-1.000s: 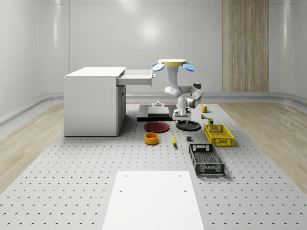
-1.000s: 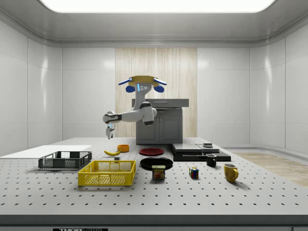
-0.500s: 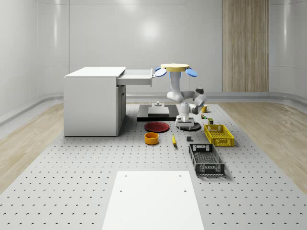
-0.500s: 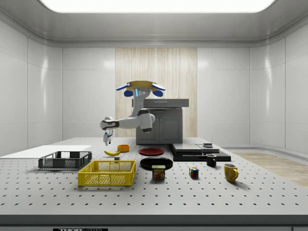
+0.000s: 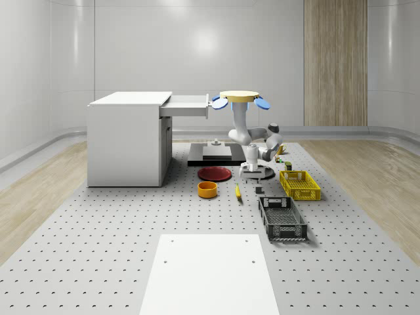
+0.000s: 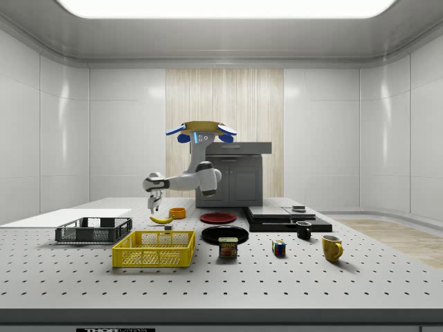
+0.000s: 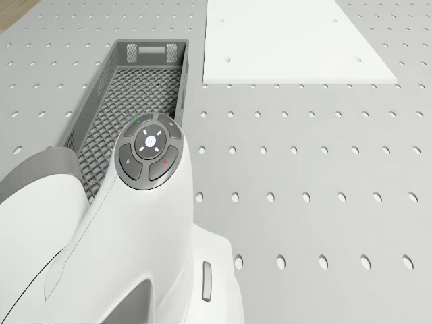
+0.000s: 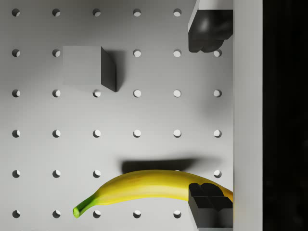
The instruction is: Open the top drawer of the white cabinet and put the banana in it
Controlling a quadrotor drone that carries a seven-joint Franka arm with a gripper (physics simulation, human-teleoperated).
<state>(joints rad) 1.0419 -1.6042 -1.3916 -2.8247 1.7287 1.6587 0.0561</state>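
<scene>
Drone (image 5: 239, 96) hovered right of the white cabinet's (image 5: 126, 139) open top drawer (image 5: 189, 106); gripper (image 8: 210, 115) hung wide open, empty, above the banana (image 8: 149, 187).

Wrist camera straight down, close

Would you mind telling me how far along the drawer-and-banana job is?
Done: the white cabinet's top drawer is pulled out. In hand: the drone hovers above the perforated table, its gripper open above the curved yellow banana, not yet gripping it. Left: grasp the banana, carry it to the drawer and release it inside.
</scene>
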